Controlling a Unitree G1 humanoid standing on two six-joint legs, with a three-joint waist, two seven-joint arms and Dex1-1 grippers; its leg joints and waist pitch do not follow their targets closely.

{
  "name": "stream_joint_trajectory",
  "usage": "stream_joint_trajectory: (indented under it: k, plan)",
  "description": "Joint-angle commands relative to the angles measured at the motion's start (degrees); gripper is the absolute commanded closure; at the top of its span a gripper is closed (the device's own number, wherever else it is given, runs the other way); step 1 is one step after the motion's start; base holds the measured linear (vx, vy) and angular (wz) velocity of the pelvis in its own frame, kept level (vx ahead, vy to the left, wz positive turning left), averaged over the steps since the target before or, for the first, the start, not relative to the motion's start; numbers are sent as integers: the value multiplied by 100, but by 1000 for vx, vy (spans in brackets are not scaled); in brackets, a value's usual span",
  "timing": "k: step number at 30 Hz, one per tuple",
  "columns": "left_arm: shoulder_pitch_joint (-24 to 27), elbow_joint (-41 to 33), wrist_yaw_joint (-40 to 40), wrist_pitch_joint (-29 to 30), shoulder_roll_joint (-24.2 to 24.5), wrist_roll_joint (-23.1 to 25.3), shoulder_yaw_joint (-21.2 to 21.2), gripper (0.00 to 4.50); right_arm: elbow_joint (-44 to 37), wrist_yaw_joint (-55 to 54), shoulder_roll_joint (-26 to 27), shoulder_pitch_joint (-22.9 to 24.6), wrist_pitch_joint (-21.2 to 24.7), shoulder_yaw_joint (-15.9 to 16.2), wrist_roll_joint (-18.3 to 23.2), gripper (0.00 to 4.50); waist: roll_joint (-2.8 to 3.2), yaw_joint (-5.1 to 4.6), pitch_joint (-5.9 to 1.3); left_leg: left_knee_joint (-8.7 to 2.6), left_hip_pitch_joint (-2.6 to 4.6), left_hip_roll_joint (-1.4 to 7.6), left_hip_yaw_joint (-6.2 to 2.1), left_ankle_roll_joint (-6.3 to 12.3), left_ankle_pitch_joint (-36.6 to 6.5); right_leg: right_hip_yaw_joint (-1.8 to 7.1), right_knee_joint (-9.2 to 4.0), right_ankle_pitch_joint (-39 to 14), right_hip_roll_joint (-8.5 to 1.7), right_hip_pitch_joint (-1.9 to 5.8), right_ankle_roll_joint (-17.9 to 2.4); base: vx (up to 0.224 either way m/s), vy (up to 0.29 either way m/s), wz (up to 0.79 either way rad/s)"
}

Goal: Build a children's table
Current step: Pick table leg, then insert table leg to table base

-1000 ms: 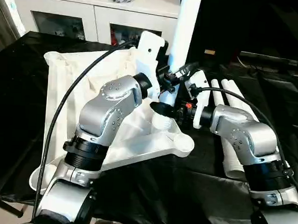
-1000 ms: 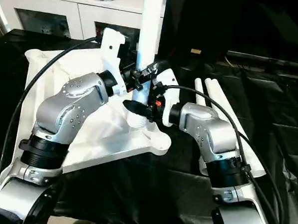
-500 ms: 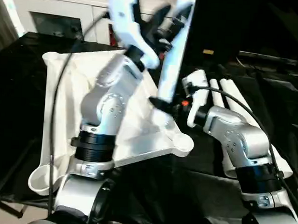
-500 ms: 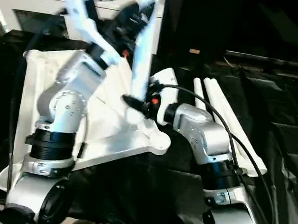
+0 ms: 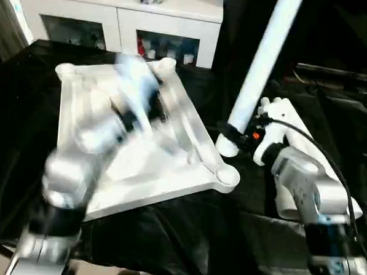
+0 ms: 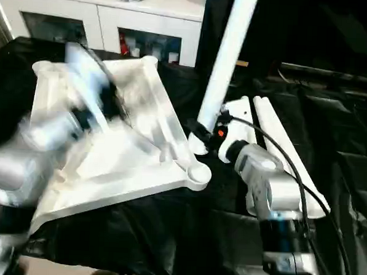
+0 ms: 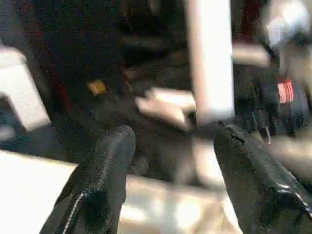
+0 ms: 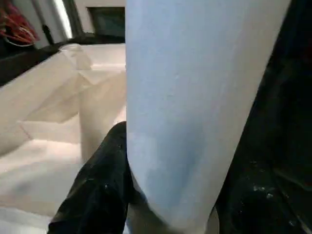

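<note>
White leg [image 5: 261, 61], top cut off, gripped by right hand [image 5: 233, 135]; blurred left hand [image 7: 170, 161] gapes empty.

Tabletop [image 5: 139, 166] white, ribbed underside up. Held leg [image 5: 261, 61] white with pale blue cast. Spare legs [image 6: 281, 149] white. Cloth [image 5: 184, 236] black. Cabinet [image 5: 116, 11] white, dark glass doors. Fingers [image 7: 105, 170] black. Forearm [image 5: 304, 181] silver; red-orange spot, perhaps light, near wrist.
</note>
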Motion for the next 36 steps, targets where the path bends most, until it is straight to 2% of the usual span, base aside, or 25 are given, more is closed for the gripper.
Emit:
stream_joint_trajectory:
  k: [1, 2, 3, 4, 8, 9, 10, 11, 12, 13, 14, 15, 17, 19, 20, 21, 24, 26, 27, 28, 29, 30, 34, 36]
  plan:
    - [109, 255, -181, -55, 24, 201, -302, 145, -320, -92, -15, 7, 135, -107, 55, 259, 30, -47, -397, -476, 130, 221, -99, -373, -1784, 233, -498, -1542, -316, 214, -666, 0, 0, 0]
    - [141, 345, -219, -115, 10, 262, -386, 145, -371, -109, -7, 26, 167, -125, 75, 259, 39, -47, -406, -473, 124, 222, -101, -365, -1754, 236, -482, -1555, -319, 217, -669, 0, 0, 0]
    - [184, 446, -284, -128, -53, 283, -527, 145, -391, -96, -37, 72, 110, -85, 21, 259, 88, -64, -418, -461, 133, 224, -94, -359, -1713, 240, -494, -1607, -326, 195, -699, 0, 0, 0]
    - [198, 471, -319, -157, -67, 306, -594, 145, -389, -93, -43, 95, 67, -66, -3, 259, 103, -76, -412, -464, 130, 228, -95, -368, -1741, 239, -503, -1644, -326, 193, -712, 0, 0, 0]
    - [280, 477, -352, -88, -35, 461, -878, 145, -560, -220, -57, 270, 93, 35, -142, 259, 91, -160, -399, -477, 119, 232, -105, -344, -1854, 231, -515, -1753, -323, 203, -761, 0, 0, 0]
    - [293, 487, -347, -61, -26, 492, -903, 145, -621, -260, -53, 304, 105, 35, -152, 259, 118, -166, -405, -472, 117, 230, -109, -338, -1826, 230, -510, -1731, -323, 202, -763, 0, 0, 0]
    - [298, 497, -348, -57, -24, 505, -907, 145, -650, -278, -49, 318, 104, 30, -149, 259, 111, -180, -403, -473, 117, 230, -104, -331, -1831, 230, -520, -1728, -316, 199, -762, 0, 0, 0]
    - [311, 501, -370, 20, -12, 507, -913, 145, -693, -224, -56, 338, 104, 53, -112, 259, 172, -182, -410, -467, 133, 231, -111, -345, -1858, 228, -505, -1697, -316, 192, -793, 0, 0, 0]
    - [324, 511, -404, 31, 4, 530, -936, 145, -724, -162, -72, 359, 105, 78, -81, 259, 140, -207, -401, -469, 119, 223, -106, -334, -1893, 225, -521, -1669, -306, 205, -794, 0, 0, 0]
    - [342, 550, -493, -68, 47, 602, -997, 145, -752, -60, -103, 384, 98, 125, -44, 259, 162, -206, -412, -466, 120, 219, -114, -321, -1874, 222, -509, -1631, -308, 213, -805, 0, 0, 0]
    - [343, 553, -499, -75, 49, 608, -1001, 145, -753, -53, -105, 386, 97, 128, -41, 259, 147, -221, -408, -468, 111, 219, -110, -297, -1861, 225, -517, -1613, -304, 217, -802, 0, 0, 0]
    - [382, 574, -593, -45, 160, 707, -1104, 145, -784, -36, -130, 409, 103, 164, -72, 259, 187, -244, -406, -456, 107, 215, -105, -249, -1805, 230, -515, -1607, -310, 211, -836, 0, 0, 0]
    - [392, 536, -603, 139, 213, 710, -1152, 145, -854, -46, -145, 405, 164, 150, -67, 259, 168, -271, -411, -450, 100, 216, -99, -227, -1731, 229, -505, -1604, -309, 218, -864, 0, 0, 0]
    - [392, 511, -595, 239, 236, 704, -1167, 175, -888, -45, -148, 404, 194, 137, -51, 259, 188, -286, -406, -449, 100, 217, -97, -217, -1707, 228, -500, -1592, -301, 214, -894, 0, 0, 0]
    - [391, 523, -570, 320, 205, 702, -1157, 183, -891, -16, -194, 418, 195, 156, -60, 259, 168, -294, -403, -449, 113, 220, -91, -207, -1735, 228, -514, -1650, -294, 208, -891, 0, 0, 0]
    - [390, 522, -555, 420, 188, 687, -1130, 183, -891, 14, -234, 424, 188, 194, -93, 259, 124, -300, -399, -452, 112, 224, -85, -192, -1737, 228, -521, -1700, -295, 208, -897, 0, 0, 0]
    - [400, 463, -492, 611, 264, 766, -1110, 215, -919, 67, -265, 420, 236, 232, -83, 259, 136, -290, -393, -449, 123, 225, -86, -184, -1750, 231, -526, -1881, -308, 191, -867, 0, 0, 0]
    - [410, 416, -447, 748, 299, 773, -1035, 224, -913, 189, -295, 352, 270, 271, -37, 259, 108, -291, -388, -449, 112, 221, -84, -162, -1749, 232, -537, -1945, -313, 195, -839, 0, 0, 0]
    - [424, 398, -432, 804, 306, 759, -991, 234, -875, 225, -302, 318, 251, 291, -38, 259, 118, -288, -392, -447, 114, 224, -88, -159, -1720, 230, -529, -1957, -316, 197, -834, 0, 0, 0]
    - [429, 386, -415, 854, 314, 745, -951, 234, -806, 255, -304, 268, 234, 297, -34, 259, 56, -291, -389, -446, 105, 223, -77, -135, -1680, 230, -544, -1955, -316, 200, -826, 0, 0, 0]
    - [430, 380, -414, 875, 319, 739, -942, 247, -785, 262, -304, 255, 230, 299, -35, 259, 98, -279, -392, -444, 108, 224, -86, -129, -1626, 231, -523, -1942, -321, 194, -840, 0, 0, 0]
    - [438, 347, -409, 1004, 352, 700, -895, 267, -667, 297, -306, 175, 213, 311, -41, 259, 67, -289, -395, -441, 98, 220, -83, -117, -1583, 227, -514, -1906, -319, 201, -851, 0, 0, 0]
    - [433, 322, -419, 1065, 414, 711, -868, 276, -532, 423, -326, 91, 192, 340, 3, 259, 70, -270, -389, -431, 107, 224, -72, -68, -1519, 232, -524, -1900, -324, 184, -872, 0, 0, 0]
    - [415, 316, -494, 1106, 464, 724, -881, 305, -385, 535, -362, 23, 134, 394, -27, 259, 58, -268, -406, -434, 103, 228, -78, -75, -1471, 225, -501, -1764, -320, 196, -894, 0, 0, 0]
